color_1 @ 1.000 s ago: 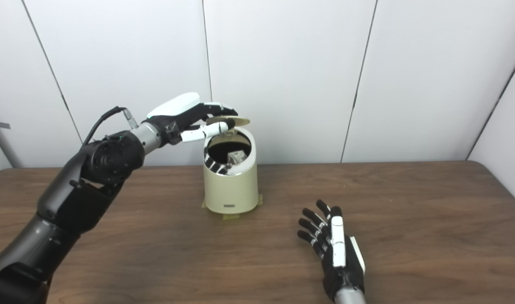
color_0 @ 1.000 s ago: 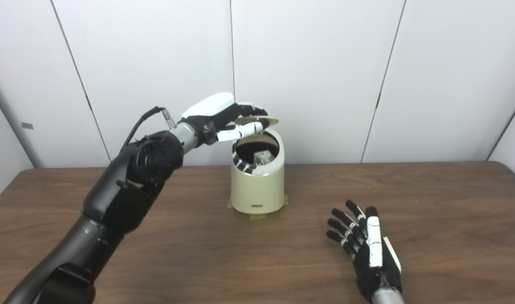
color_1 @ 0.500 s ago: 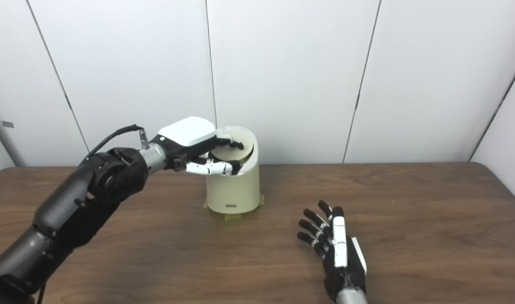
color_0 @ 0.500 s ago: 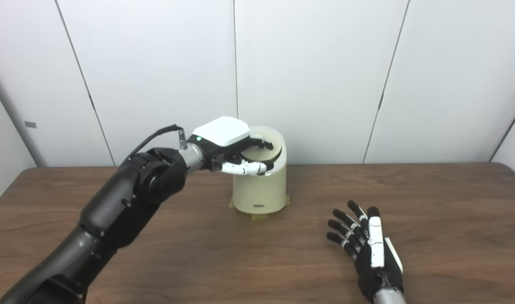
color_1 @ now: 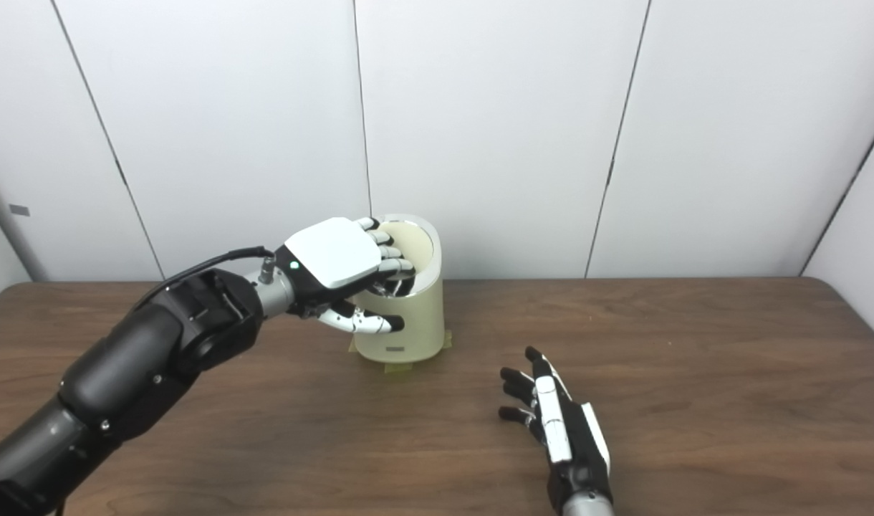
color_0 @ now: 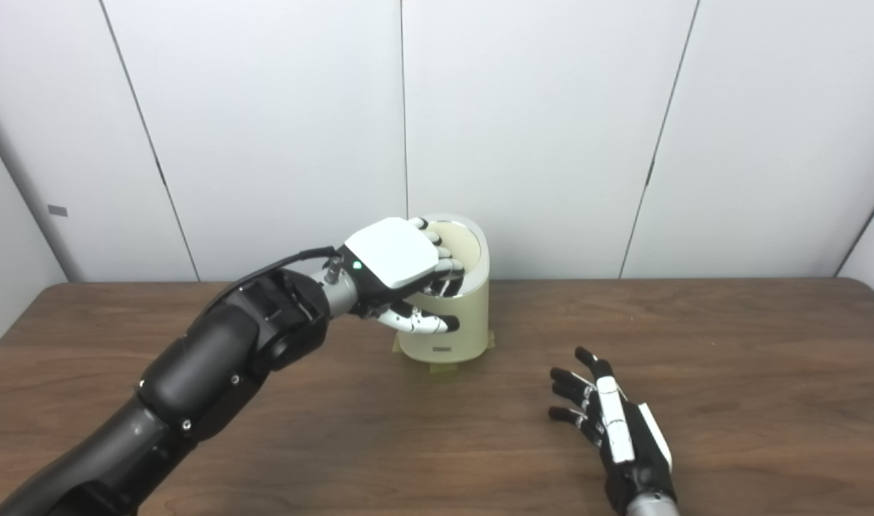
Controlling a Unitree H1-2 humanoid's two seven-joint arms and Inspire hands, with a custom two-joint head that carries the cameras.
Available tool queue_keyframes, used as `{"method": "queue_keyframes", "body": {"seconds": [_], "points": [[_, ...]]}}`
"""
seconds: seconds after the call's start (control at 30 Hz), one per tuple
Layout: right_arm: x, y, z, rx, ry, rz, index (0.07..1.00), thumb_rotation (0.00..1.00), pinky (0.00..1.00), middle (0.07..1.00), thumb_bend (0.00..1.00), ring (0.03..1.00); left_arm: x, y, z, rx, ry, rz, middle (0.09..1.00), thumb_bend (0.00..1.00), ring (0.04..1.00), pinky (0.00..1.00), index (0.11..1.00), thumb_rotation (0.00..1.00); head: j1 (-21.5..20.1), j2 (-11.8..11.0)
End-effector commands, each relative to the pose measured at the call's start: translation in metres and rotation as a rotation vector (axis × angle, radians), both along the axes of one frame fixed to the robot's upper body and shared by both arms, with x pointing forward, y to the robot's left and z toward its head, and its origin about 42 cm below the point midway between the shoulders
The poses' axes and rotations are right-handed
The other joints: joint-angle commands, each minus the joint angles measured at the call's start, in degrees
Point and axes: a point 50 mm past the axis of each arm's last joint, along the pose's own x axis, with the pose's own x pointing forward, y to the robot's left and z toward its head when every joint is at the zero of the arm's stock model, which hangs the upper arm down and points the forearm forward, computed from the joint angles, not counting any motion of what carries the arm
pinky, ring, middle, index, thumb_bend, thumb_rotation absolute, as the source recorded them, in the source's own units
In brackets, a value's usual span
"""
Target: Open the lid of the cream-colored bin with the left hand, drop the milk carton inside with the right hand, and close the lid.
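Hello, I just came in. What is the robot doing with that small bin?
The left robot hand is over the top of the cream-colored bin, fingers curled at the lid, which lies flat on the bin. No milk carton is visible. The right robot hand is open and empty, low over the wooden table in front of the bin, to its right.

The left hand (color_0: 397,269) covers the bin's (color_0: 455,322) lid and rim at nine o'clock; the milk carton is hidden.
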Motion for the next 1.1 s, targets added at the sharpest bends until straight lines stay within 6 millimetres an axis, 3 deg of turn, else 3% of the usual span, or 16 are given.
{"method": "queue_keyframes", "body": {"seconds": [0.0, 0.2, 0.33, 0.53, 0.67, 0.83, 1.07], "points": [[0.005, 0.002, 0.012, 0.007, -0.05, 0.015, 0.94, 1.0, 0.72, 0.797, 0.58, 0.825, 0.006, 0.007, 0.0, 0.091, 0.016, 0.063, 0.909, 0.55, 0.961, 1.0, 0.9, 1.0, -0.21, 0.03], [0.004, 0.003, 0.012, -0.002, -0.055, 0.029, 0.945, 1.0, 0.73, 0.801, 0.56, 0.826, 0.003, 0.006, -0.009, 0.096, 0.074, 0.082, 0.885, 0.58, 0.943, 1.0, 0.886, 1.0, -0.29, 0.03], [0.005, 0.002, 0.011, 0.01, -0.052, 0.029, 0.948, 1.0, 0.73, 0.803, 0.55, 0.827, 0.0, 0.007, 0.003, -0.01, 0.098, 0.075, 0.892, 0.56, 0.94, 1.0, 0.895, 1.0, -0.29, 0.03], [0.005, 0.0, 0.011, 0.019, -0.042, 0.011, 0.941, 1.0, 0.71, 0.796, 0.54, 0.817, -0.008, 0.01, 0.036, -0.4, 0.023, 0.042, 0.839, 0.5, 0.871, 0.92, 0.856, 1.0, -0.32, 0.09], [0.006, -0.002, 0.01, 0.023, -0.038, 0.005, 0.941, 1.0, 0.7, 0.796, 0.55, 0.817, -0.023, 0.017, 0.046, -0.714, -0.032, 0.098, 0.834, 0.48, 0.828, 0.75, 0.832, 1.0, -0.53, 0.33], [0.003, -0.007, 0.016, 0.065, -0.064, 0.006, 0.93, 1.0, 0.7, 0.814, 0.57, 0.828, -0.048, 0.033, 0.033, -0.998, 0.029, 0.177, 0.858, 0.39, 0.839, 0.74, 0.847, 1.0, -0.53, 0.57], [-0.004, -0.017, 0.026, 0.05, -0.099, 0.019, 0.877, 1.0, 0.68, 0.812, 0.6, 0.802, -0.086, 0.054, 0.0, -1.293, 0.224, 0.312, 0.879, 0.41, 0.887, 0.82, 0.864, 1.0, 0.1, 1.58]]}}
